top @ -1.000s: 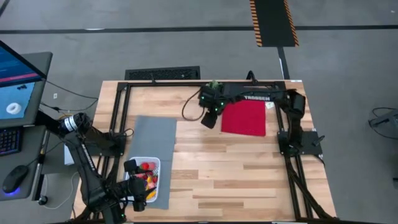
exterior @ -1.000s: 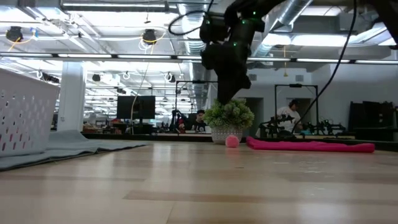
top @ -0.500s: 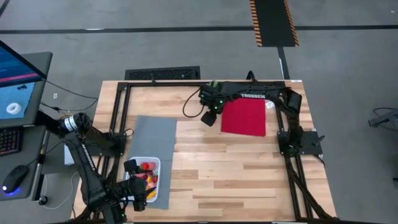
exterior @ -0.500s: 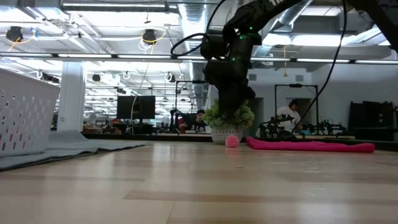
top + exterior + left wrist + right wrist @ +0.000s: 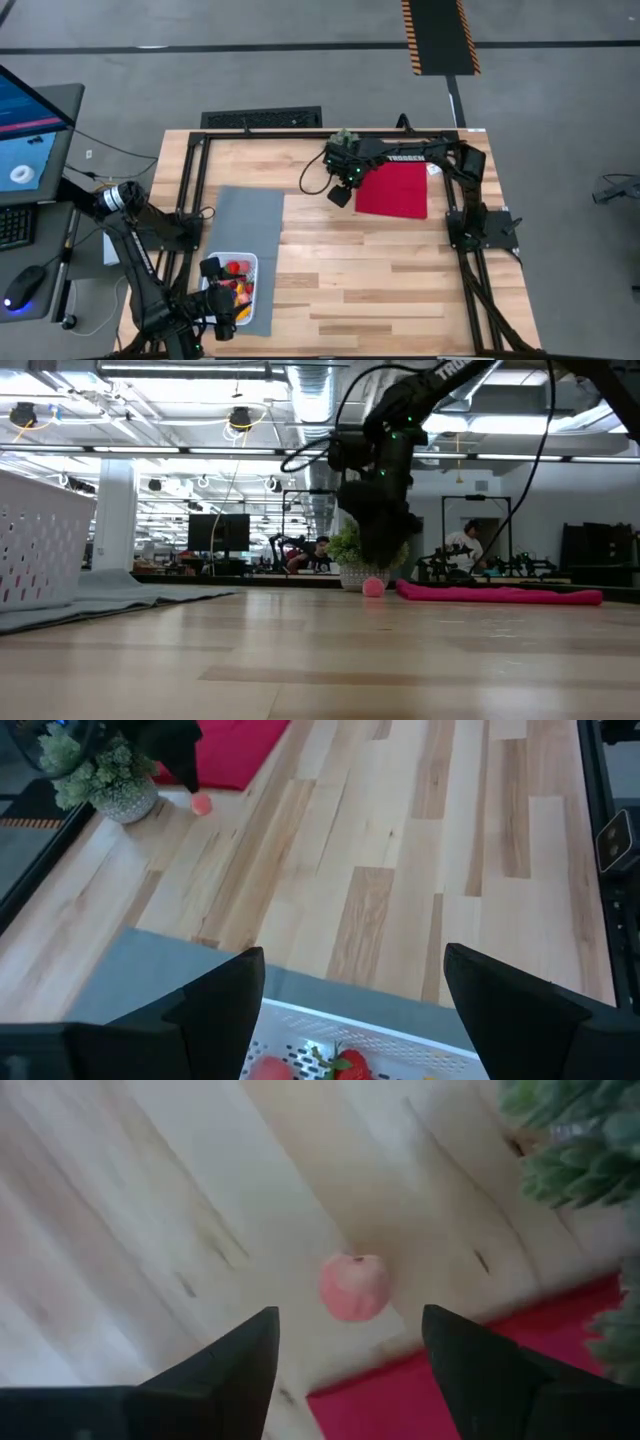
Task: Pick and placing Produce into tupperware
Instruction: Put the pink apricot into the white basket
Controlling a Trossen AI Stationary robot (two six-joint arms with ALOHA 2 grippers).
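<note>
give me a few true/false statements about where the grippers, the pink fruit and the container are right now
1. The right gripper is open above a pink toy fruit that lies on the bare wood. True.
2. The pink fruit sits on the red cloth. False: it lies on the table beside the cloth's edge, near the green plant.
3. The white container rests on the grey mat. True.
4. The container is empty. False: red and yellow toy produce is already in it.
5. The left gripper is shut on a strawberry. False: it is open and holds nothing, over the container's rim.
</note>
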